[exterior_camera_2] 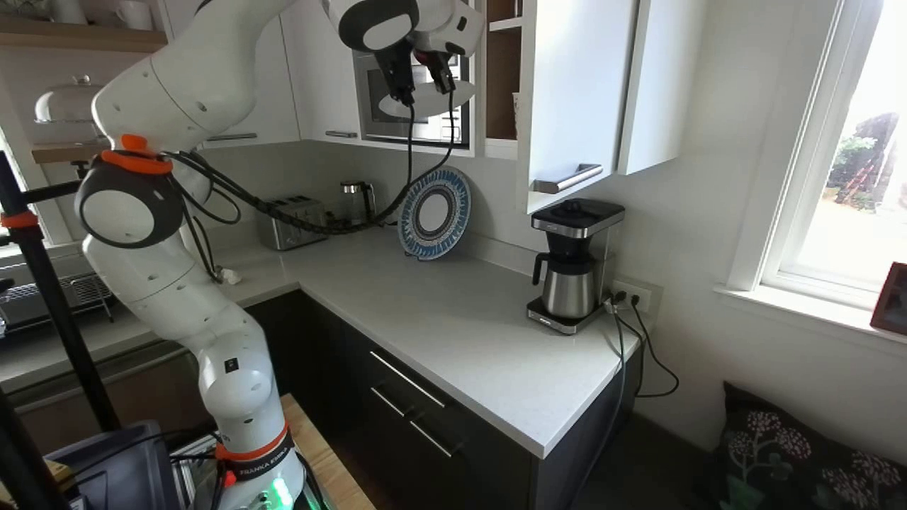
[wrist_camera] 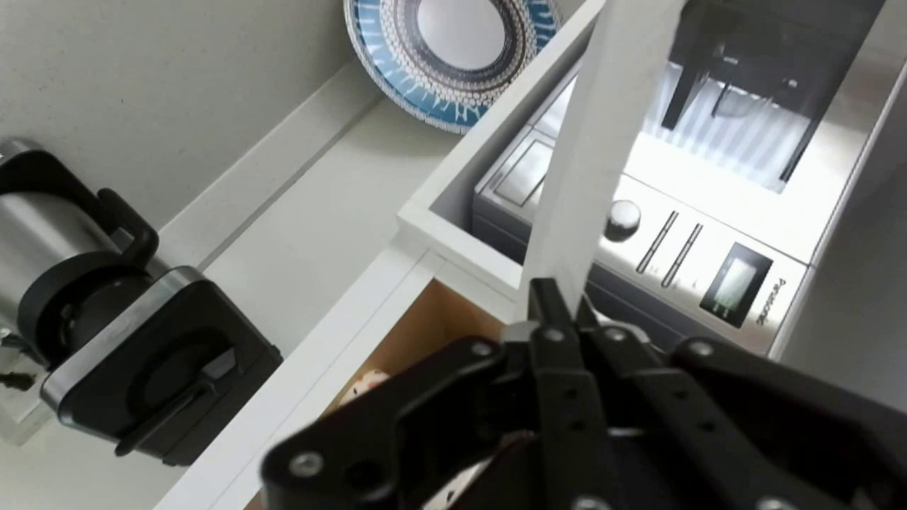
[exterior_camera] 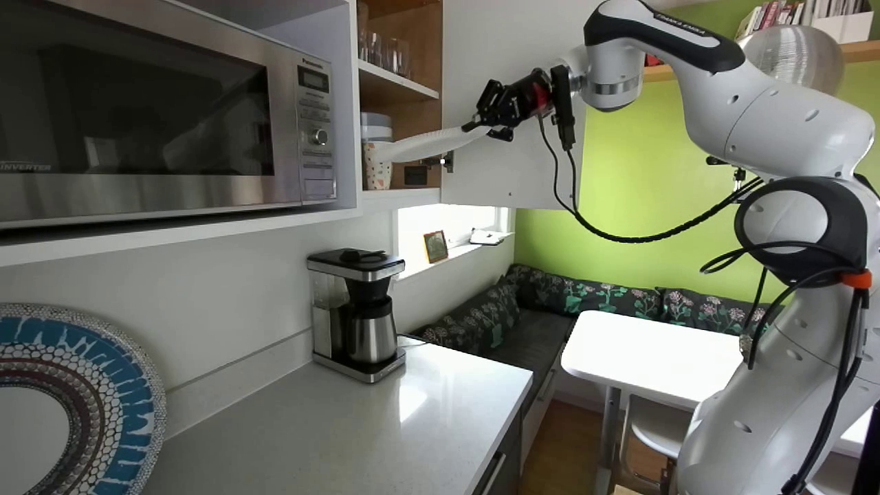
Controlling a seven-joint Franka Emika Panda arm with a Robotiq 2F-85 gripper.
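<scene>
The fingers [wrist_camera: 549,304] stand close together, pinching a thin white plate [exterior_camera: 433,144] by its edge. The rest of the plate juts out ahead of their tips; in the wrist view it shows almost edge-on, running up from the fingers across the front of the microwave [wrist_camera: 716,241]. The microwave's door is closed and its dark window shows only reflections, so its inside cannot be made out.

In an exterior view, the plate's far end, away from the fingers, overlaps a speckled cup [exterior_camera: 377,175] in the open cupboard [exterior_camera: 419,113]; whether the 2 touch cannot be told. The cup sits lower than the fingers there, with a pale container [exterior_camera: 376,124] just above it; what either holds is hidden. Higher than the fingers, on the cupboard's white shelf [exterior_camera: 399,79], stand several clear glasses [exterior_camera: 392,55].

Well below the fingers, on the worktop [exterior_camera_2: 425,297], is a coffee maker [exterior_camera_2: 577,227] with a steel carafe [exterior_camera_2: 569,292] set in it; the carafe's contents are out of sight. Also below the fingers, a blue-patterned platter [exterior_camera_2: 434,212] leans against the wall behind the worktop.
</scene>
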